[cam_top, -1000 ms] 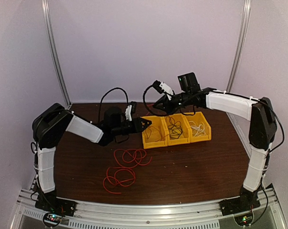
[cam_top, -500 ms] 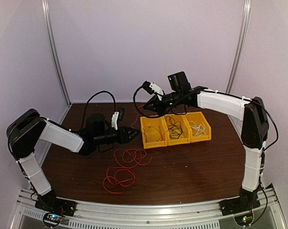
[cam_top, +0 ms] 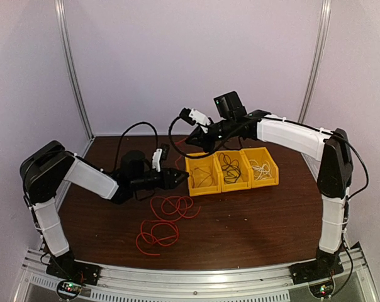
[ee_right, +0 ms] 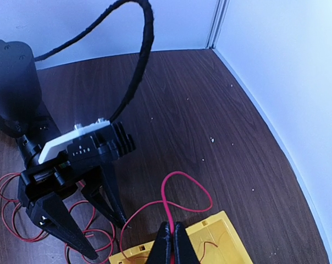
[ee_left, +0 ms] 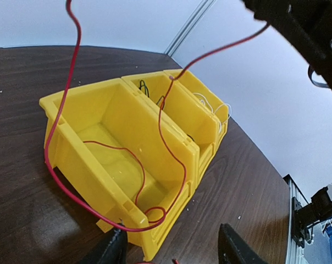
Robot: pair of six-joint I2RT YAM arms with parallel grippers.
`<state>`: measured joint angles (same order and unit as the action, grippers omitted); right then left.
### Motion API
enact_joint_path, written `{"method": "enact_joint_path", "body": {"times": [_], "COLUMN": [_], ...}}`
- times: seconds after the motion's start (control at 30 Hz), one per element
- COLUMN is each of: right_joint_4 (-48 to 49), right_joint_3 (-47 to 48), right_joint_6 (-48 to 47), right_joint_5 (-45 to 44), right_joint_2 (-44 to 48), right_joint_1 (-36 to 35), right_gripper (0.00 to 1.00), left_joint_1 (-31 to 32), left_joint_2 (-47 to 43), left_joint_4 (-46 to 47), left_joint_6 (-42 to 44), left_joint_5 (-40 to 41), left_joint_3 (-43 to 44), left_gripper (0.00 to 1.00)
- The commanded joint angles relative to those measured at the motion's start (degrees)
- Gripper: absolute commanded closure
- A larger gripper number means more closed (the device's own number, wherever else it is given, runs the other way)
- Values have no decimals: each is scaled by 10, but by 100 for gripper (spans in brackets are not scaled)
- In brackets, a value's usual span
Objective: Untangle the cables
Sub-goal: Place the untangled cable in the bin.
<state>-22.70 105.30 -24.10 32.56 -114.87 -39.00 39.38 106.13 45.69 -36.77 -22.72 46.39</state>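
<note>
Bins [cam_top: 233, 184] number three; cables [cam_top: 171, 206] more than three.

We count three yellow plastic bins [cam_top: 236, 185] in one row. More than three thin wires: some red wires [cam_top: 168, 217], one black wire [cam_top: 231, 167], one white wire [cam_top: 262, 168]. Two black two-finger grippers: left gripper [cam_top: 179, 178], right gripper [ee_right: 170, 242]. One dark wooden table [cam_top: 272, 214].

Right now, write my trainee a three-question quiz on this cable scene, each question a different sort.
1. True or false: the right gripper is shut on a red cable.
2. Which cable lies in the middle yellow bin? A white, B black, C red.
3. Fill in: the left gripper is ____, holding nothing.

Key: 1 true. 2 B, the black cable. 3 open.
</note>
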Motion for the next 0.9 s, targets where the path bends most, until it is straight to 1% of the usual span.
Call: {"method": "enact_joint_path", "body": {"times": [0.0,0.17,0.37,0.57,0.7,0.87], "right_joint_4": [26,63,85,97,90,65], "right_joint_3": [-42,-44,-48,-87,-105,-107], "right_joint_6": [4,27,40,37,36,43], "right_joint_5": [-8,38,54,49,41,33], "right_joint_2": [20,-1,-39,-52,-56,-72], "right_joint_1": [9,32,63,84,85,85], "right_gripper": [100,100,100,100,100,100], "left_joint_1": [2,2,2,2,2,2], "left_joint_2": [13,6,11,47,83,110], "left_joint_4": [3,-29,-33,-39,-60,-114], "left_joint_6": [7,18,30,33,33,34], "left_joint_5": [14,29,41,41,33,46], "left_joint_3": [34,42,51,102,149,200], "left_gripper": [43,44,53,60,62,64]}}
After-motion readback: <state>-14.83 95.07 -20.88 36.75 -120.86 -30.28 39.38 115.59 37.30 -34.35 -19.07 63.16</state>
